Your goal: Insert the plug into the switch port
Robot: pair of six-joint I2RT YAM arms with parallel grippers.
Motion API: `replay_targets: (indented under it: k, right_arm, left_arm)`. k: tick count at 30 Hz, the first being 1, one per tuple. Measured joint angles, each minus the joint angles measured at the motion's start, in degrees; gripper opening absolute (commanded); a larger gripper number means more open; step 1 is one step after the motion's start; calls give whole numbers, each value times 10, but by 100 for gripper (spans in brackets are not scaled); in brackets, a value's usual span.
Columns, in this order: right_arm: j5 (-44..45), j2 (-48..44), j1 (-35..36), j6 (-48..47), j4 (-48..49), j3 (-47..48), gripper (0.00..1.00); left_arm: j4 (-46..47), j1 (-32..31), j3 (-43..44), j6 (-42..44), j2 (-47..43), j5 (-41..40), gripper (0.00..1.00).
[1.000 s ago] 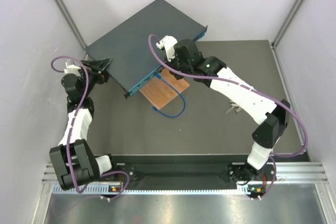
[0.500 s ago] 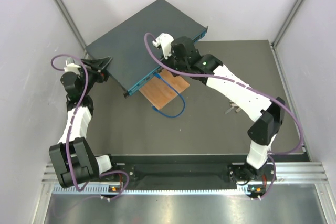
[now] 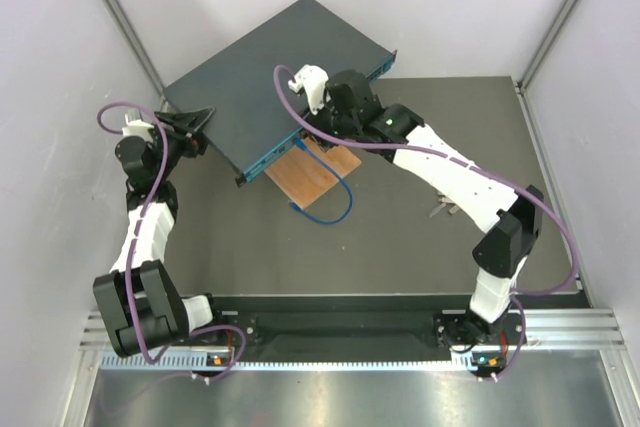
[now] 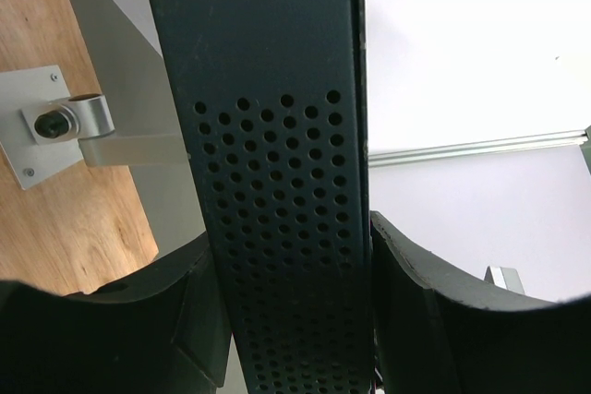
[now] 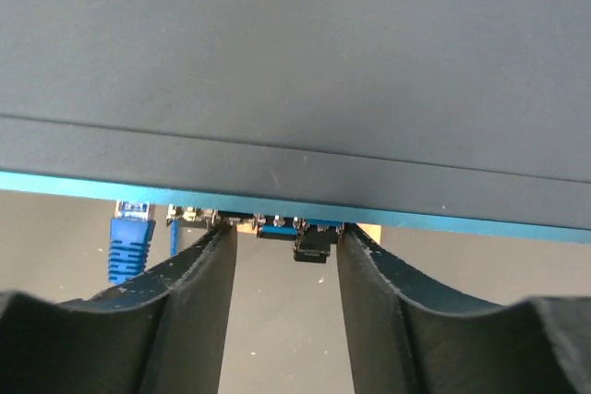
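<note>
The switch (image 3: 270, 67) lay slantwise at the far left of the desk (image 3: 250, 247), its lighter port face turned toward the arms and overhanging a wooden board (image 3: 318, 175). The left hand (image 4: 288, 256) was closed on the switch's perforated side panel, one finger pressed to each side of it. This was probably meant to brace the box so that a push at the ports would not slide it away. The right hand (image 5: 284, 246) hovered in front of the switch at the port face. Its fingers stood apart and held nothing, straddling a short stretch of the port row where a small dark piece (image 5: 314, 248) hung, too small to identify. The blue plug (image 5: 129, 235) sat just below the port face, outside the right hand's fingers, with its clear nose pointing at the ports. Whether it was fully seated could not be told from the wrist view. Its blue cable (image 3: 349, 202) looped loosely across the board and desk, leaving slack so that nothing pulled on the plug. Judged from this, the insertion looked close to done, or done.
</note>
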Motion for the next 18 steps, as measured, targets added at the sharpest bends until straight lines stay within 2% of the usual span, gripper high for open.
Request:
replay_targets:
  k: [3, 9, 18]
  right_arm:
    - [-9, -10, -2, -7, 10, -12, 55]
    - [-44, -46, -18, -10, 15, -48, 61]
    - [-73, -87, -52, -10, 16, -98, 60]
  left_arm:
    - [-2, 0, 5, 1, 4, 4, 0]
    - [-14, 2, 34, 3, 24, 28, 0]
    - [-15, 2, 66, 2, 56, 63, 0]
